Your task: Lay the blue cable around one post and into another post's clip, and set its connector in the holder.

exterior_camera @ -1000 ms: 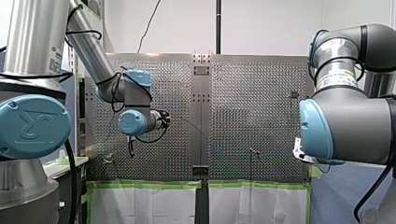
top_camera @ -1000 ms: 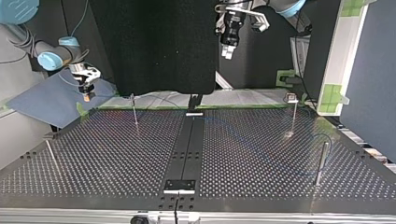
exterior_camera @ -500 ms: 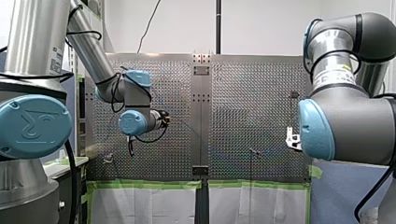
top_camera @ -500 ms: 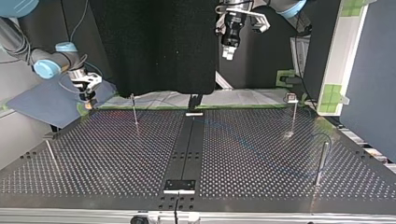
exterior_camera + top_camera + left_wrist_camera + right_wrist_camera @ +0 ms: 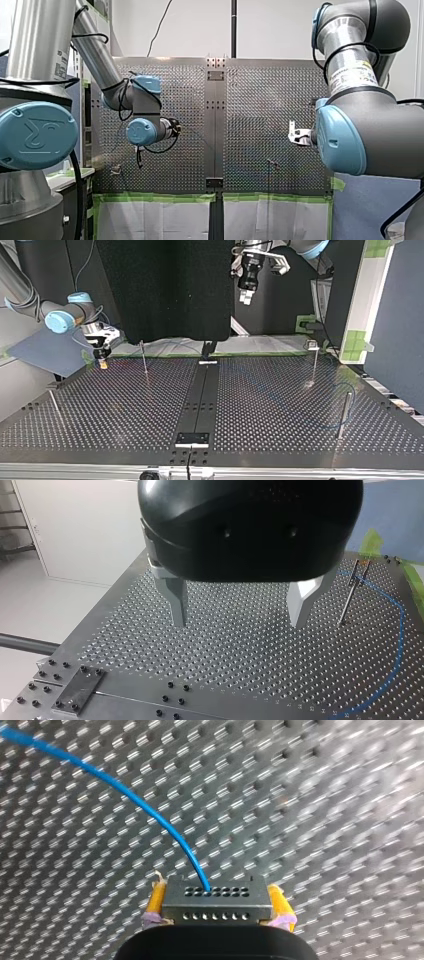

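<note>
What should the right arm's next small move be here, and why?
Probably carry the connector further in over the table, toward the nearest post. My right gripper is shut on it above the table's far corner at the top view's left, the blue cable arcing away from it; my left gripper hangs open and empty.

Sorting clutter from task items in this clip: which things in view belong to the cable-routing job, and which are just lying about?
Job: blue cable; connector, held in my right end effector; posts; my left end effector, open.
Lying about: green tape; black backdrop; blue sheet.
</note>
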You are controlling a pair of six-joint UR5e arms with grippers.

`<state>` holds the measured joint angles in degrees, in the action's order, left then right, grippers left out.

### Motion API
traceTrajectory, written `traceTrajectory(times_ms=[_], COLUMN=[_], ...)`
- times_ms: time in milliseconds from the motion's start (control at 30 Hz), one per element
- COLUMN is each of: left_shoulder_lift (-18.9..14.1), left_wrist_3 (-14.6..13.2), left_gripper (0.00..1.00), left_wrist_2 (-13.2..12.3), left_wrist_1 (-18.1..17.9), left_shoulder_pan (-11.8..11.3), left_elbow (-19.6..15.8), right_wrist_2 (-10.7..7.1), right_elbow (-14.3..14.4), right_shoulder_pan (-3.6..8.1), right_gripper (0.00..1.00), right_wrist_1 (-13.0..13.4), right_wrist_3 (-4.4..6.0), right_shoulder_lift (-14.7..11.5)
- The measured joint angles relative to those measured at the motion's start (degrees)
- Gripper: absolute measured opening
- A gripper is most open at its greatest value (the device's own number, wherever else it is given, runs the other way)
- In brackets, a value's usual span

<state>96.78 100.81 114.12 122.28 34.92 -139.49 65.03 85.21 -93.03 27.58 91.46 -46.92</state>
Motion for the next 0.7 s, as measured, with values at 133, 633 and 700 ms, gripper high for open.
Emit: traceTrajectory(times_ms=[133, 633, 700], left_shoulder_lift=[0.0, 0.0, 0.0], left_wrist_3=[0.0, 0.0, 0.0], left_gripper=[1.00, 1.00, 1.00], left_wrist_2=[0.0, 0.0, 0.0], left_wrist_1=[0.0, 0.0, 0.0], left_shoulder_pan=[-0.2, -0.3, -0.3], left_elbow=[0.0, -0.1, -0.1], right_wrist_2=[0.25, 4.30, 4.53], right_elbow=[0.0, 0.0, 0.0], right_shoulder_pan=[-0.62, -2.15, -2.25], right_gripper=[0.00, 0.00, 0.00], right_wrist_1=[-0.7, -3.4, -3.7], right_wrist_3=[0.10, 0.22, 0.25], right_shoulder_lift=[-1.9, -8.8, -9.3])
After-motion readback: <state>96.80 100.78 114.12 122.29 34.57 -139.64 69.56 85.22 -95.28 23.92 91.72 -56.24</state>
